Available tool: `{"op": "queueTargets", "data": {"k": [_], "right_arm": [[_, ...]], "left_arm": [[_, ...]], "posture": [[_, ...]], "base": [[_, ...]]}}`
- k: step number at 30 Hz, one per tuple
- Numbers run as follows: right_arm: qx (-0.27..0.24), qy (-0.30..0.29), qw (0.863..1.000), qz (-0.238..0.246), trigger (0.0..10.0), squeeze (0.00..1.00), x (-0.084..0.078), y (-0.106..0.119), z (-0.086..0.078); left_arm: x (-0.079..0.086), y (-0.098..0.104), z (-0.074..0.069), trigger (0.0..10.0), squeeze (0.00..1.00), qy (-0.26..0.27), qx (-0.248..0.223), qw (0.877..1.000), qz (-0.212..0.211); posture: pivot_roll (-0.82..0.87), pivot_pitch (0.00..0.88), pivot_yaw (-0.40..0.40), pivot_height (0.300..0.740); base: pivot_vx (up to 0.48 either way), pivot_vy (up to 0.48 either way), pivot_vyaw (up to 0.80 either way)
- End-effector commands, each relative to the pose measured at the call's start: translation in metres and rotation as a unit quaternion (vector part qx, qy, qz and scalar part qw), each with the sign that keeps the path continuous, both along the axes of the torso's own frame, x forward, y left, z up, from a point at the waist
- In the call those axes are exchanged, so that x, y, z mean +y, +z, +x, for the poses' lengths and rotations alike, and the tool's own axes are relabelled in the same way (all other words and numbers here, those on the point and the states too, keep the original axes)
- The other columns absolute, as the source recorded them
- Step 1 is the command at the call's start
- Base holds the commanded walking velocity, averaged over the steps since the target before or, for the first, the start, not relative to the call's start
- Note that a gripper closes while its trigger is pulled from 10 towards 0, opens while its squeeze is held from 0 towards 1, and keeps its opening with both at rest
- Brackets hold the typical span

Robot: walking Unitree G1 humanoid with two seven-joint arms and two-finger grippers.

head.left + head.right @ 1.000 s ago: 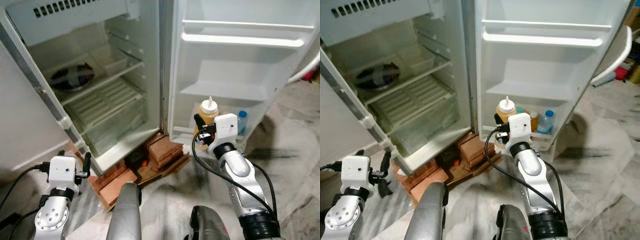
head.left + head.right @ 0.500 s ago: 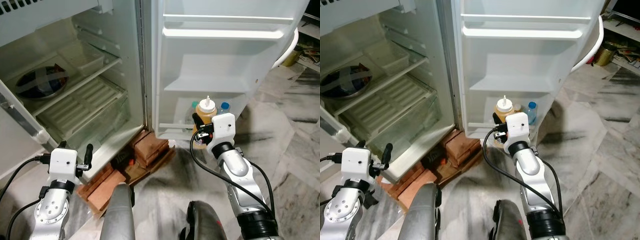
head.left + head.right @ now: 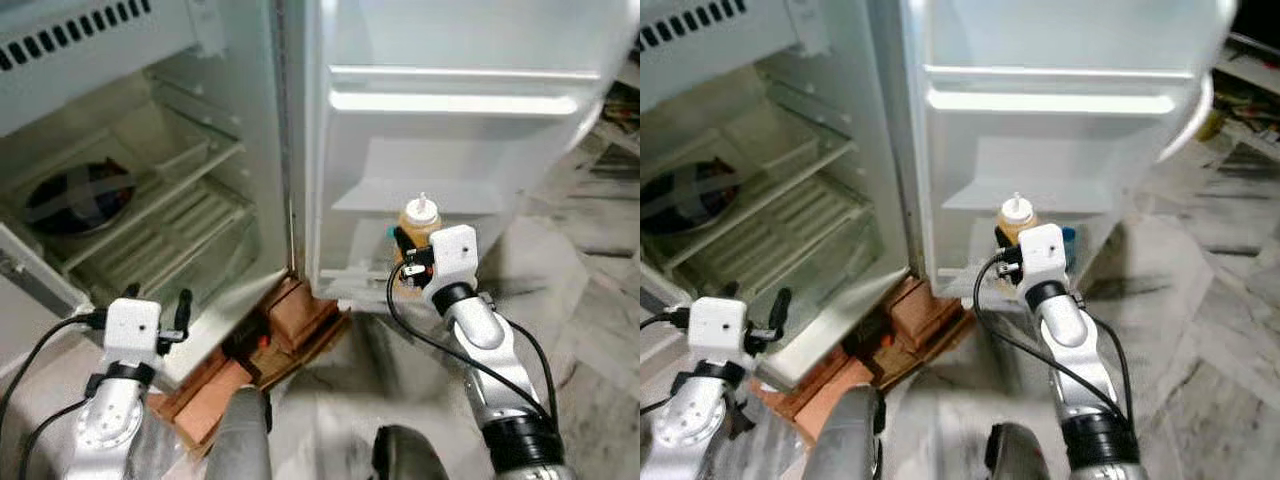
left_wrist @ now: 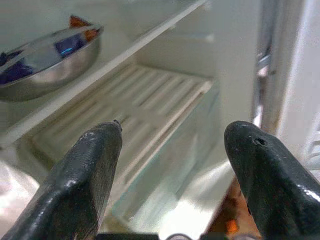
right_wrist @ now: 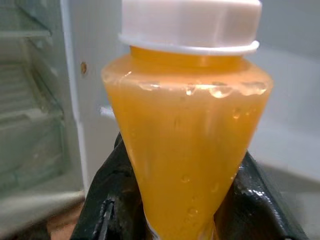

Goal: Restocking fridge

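The fridge [image 3: 200, 150] stands open, a white cabinet with its door [image 3: 470, 130] swung wide, and everything here is placed by it. The right arm reaches forward and up toward the lower part of the door, elbow bent, its white wrist block just before the lowest door shelf [image 3: 350, 275]; the right gripper [image 3: 405, 262] has its black fingers [image 5: 107, 200] clamped on either side of the sauce bottle [image 3: 418, 235], which stands upright in front of that lowest door shelf. The bottle is a clear, tapering squeeze bottle full of orange-yellow sauce, with droplets inside its shoulder and a white cap with a nozzle. Behind it in the door shelf a small blue-capped bottle [image 3: 1068, 240] is partly hidden by the gripper. The left arm is held low in front of the cabinet's bottom edge, pointing upward; the left gripper [image 4: 172, 150] has its two glossy black fingers [image 4: 95, 165] spread well apart with nothing between them, aimed into the cabinet. Inside the cabinet a steel bowl [image 3: 75, 195] with dark contents sits on a white shelf [image 3: 150, 200], and below that lies a ribbed, translucent crisper cover [image 3: 170, 240]. Under the fridge's front edge are reddish bricks [image 3: 290, 315], rough and blocky, propping it above the floor [image 3: 580, 330], which is grey-veined marble. A black cable [image 3: 440, 345] loops along the right forearm.
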State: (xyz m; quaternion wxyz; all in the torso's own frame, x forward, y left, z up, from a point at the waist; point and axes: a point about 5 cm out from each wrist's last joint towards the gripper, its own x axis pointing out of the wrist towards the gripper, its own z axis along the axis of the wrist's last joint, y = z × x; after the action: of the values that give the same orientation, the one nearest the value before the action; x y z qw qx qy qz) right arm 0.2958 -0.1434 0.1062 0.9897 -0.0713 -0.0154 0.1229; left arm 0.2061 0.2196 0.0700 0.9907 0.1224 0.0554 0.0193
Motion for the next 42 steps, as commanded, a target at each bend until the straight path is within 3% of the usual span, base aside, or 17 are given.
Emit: {"op": "queueTargets", "data": {"k": [1,13,18,27,31,42], "right_arm": [[-0.01,0.0,1.0,-0.002,10.0,0.0,-0.002,0.003,0.001],[-0.01,0.02,1.0,-0.008,10.0,0.0,0.003,0.0,-0.002],[-0.009,0.014,1.0,-0.009,10.0,0.0,-0.002,0.0,0.001],[0.013,0.017,1.0,-0.003,10.0,0.0,-0.001,-0.007,-0.001],[0.049,0.044,0.998,0.006,10.0,0.0,0.01,-0.016,-0.006],[0.062,0.032,0.998,0.002,10.0,0.0,0.006,-0.017,-0.002]], "left_arm": [[-0.003,0.002,0.002,10.0,0.0,-0.006,-0.004,1.0,0.004],[-0.003,0.002,0.002,10.0,0.0,-0.004,-0.004,1.0,0.002],[-0.003,0.001,0.001,10.0,0.0,0.001,-0.001,1.0,0.0],[-0.001,-0.002,-0.001,10.0,0.0,0.014,0.009,1.0,-0.012],[0.003,-0.002,-0.002,10.0,0.0,0.017,0.012,1.0,-0.01],[0.001,0.0,-0.002,10.0,0.0,0.014,0.007,1.0,-0.007]], "posture": [[0.16,0.09,-0.011,0.645],[0.16,0.096,-0.012,0.645],[0.16,0.097,-0.012,0.645],[0.17,0.101,-0.015,0.645],[0.17,0.104,-0.017,0.645],[0.17,0.103,-0.021,0.645]], "base": [[0.375,0.0,0.0],[0.368,0.0,0.0],[0.344,0.0,0.0],[0.0,0.0,0.0],[0.0,0.36,0.0],[0.0,0.122,0.0]]}}
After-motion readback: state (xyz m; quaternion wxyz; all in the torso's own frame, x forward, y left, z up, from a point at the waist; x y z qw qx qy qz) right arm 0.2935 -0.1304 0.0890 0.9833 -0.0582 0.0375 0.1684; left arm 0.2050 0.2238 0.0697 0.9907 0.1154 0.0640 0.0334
